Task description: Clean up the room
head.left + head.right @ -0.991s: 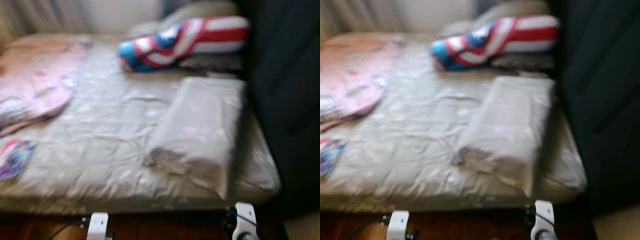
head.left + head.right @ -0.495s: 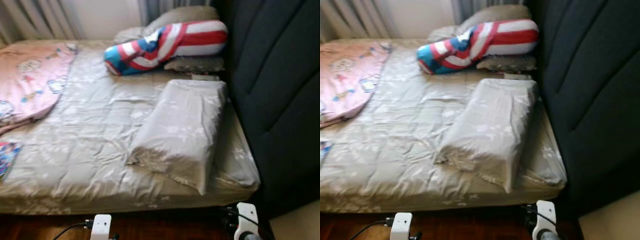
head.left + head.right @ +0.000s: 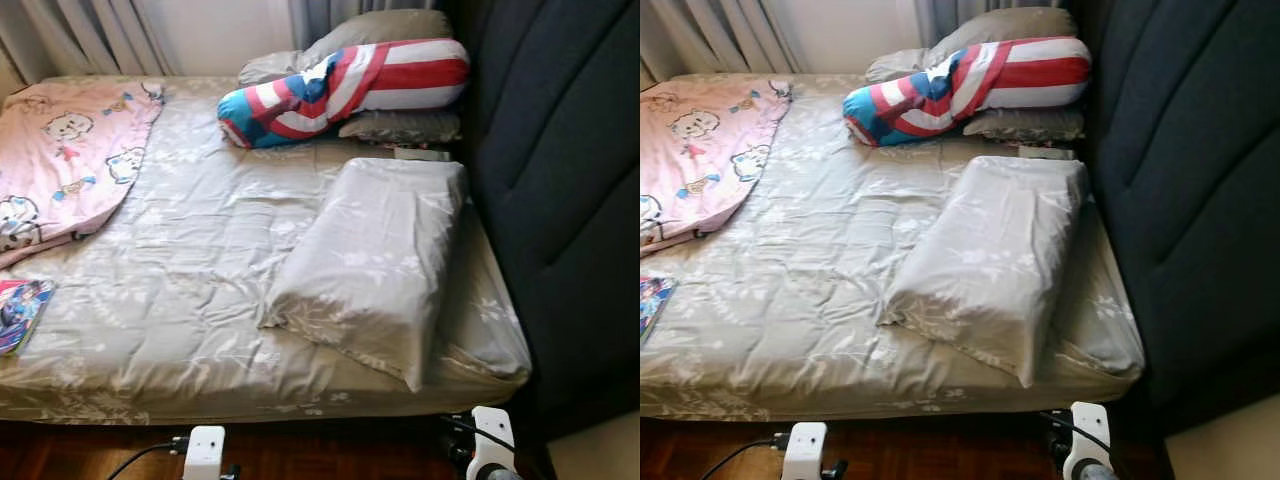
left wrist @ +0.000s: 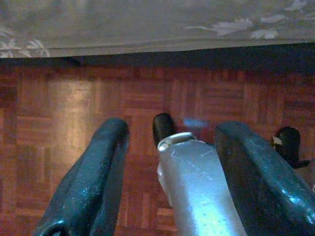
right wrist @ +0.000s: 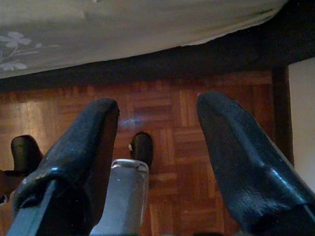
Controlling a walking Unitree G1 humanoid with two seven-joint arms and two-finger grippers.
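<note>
A bed (image 3: 200, 290) with a grey-beige flowered sheet lies before me. On it rest a matching grey pillow (image 3: 375, 260) at the right, a red, white and blue bolster (image 3: 340, 85) at the far end, and a pink cartoon blanket (image 3: 60, 150) at the left. A small colourful flat item (image 3: 20, 312) sits at the bed's near left edge. Both arms hang low in front of the bed. My left gripper (image 4: 174, 130) and right gripper (image 5: 158, 105) are open over the parquet floor, holding nothing.
A tall dark padded headboard (image 3: 560, 180) runs along the bed's right side. Two grey pillows (image 3: 385, 25) lie behind the bolster, with curtains (image 3: 90, 35) beyond. A cable (image 3: 135, 458) runs from my left arm above the wooden floor by the bed's near edge.
The camera has swung and the picture has gone from blurred to sharp. Nothing on the bed has moved and both arms still hang low.
</note>
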